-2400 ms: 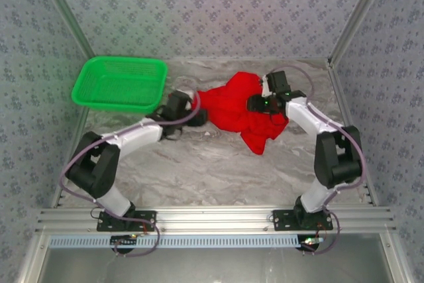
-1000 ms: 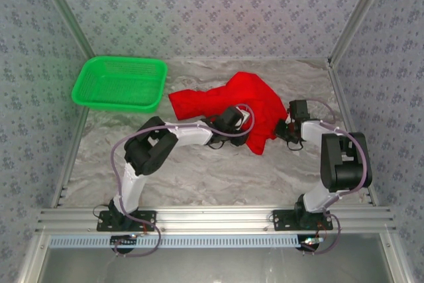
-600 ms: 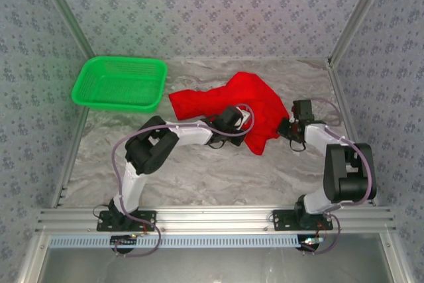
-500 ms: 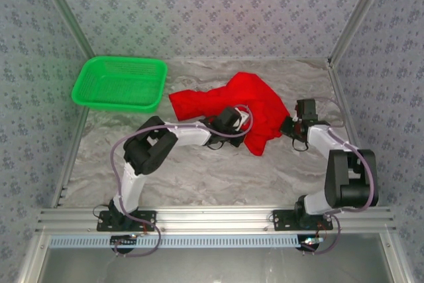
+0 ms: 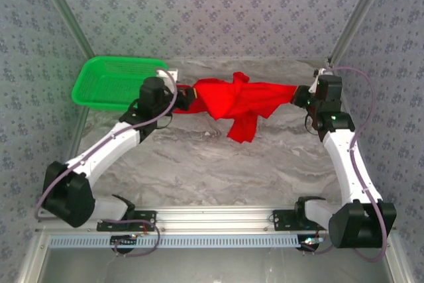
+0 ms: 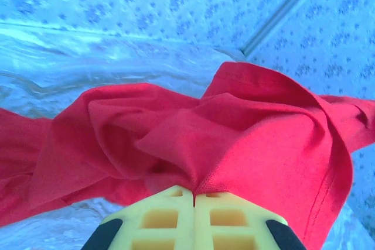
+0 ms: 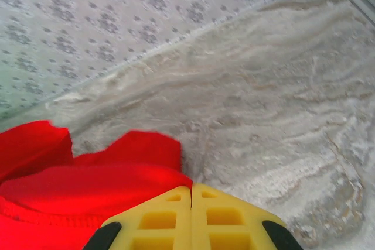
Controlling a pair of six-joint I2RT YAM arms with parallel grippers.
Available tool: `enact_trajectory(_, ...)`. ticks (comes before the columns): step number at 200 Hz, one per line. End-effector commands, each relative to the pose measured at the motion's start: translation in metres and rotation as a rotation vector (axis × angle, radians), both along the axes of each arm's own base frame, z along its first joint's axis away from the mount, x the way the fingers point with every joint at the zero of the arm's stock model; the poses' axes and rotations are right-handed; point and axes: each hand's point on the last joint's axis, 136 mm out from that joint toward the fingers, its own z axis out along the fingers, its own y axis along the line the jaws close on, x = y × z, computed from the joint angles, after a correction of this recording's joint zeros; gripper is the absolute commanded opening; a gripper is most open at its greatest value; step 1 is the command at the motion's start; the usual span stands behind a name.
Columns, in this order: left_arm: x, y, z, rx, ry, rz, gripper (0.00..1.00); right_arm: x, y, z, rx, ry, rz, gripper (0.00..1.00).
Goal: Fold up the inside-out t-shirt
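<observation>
Red cloth of the inside-out t-shirt (image 5: 238, 101) is strung, bunched and twisted, over the far counter (image 5: 218, 164), one flap drooping mid-span. The left jaws and the right jaws each clamp tight on an end of it. Looks like the spreading step; next it wants laying flat.

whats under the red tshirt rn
The marble table lies under the t-shirt, which is stretched between the left gripper and right gripper. The patch directly beneath the cloth is covered, so nothing there can be checked.
</observation>
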Motion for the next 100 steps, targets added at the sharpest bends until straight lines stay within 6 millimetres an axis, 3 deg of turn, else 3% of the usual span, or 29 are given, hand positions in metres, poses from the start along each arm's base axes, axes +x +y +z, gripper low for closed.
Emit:
enact_trajectory(1,-0.006,0.023,-0.045,0.066,0.153,0.063,0.0,-0.001,0.005,-0.011,-0.038,0.059,0.017,0.0)
enact_trajectory(24,-0.009,0.025,-0.067,0.104,0.227,0.06,0.0,0.008,0.021,-0.028,-0.029,0.101,0.067,0.0)
enact_trajectory(62,-0.022,0.025,-0.141,0.199,0.438,0.027,0.0,0.02,0.029,-0.079,-0.031,0.24,0.1,0.0)
enact_trajectory(77,-0.033,0.027,-0.17,0.218,0.506,0.016,0.07,0.014,0.042,-0.101,-0.008,0.299,0.143,0.0)
enact_trajectory(100,-0.045,0.043,-0.197,0.241,0.549,0.082,0.29,-0.014,0.069,-0.144,0.0,0.424,0.218,0.0)
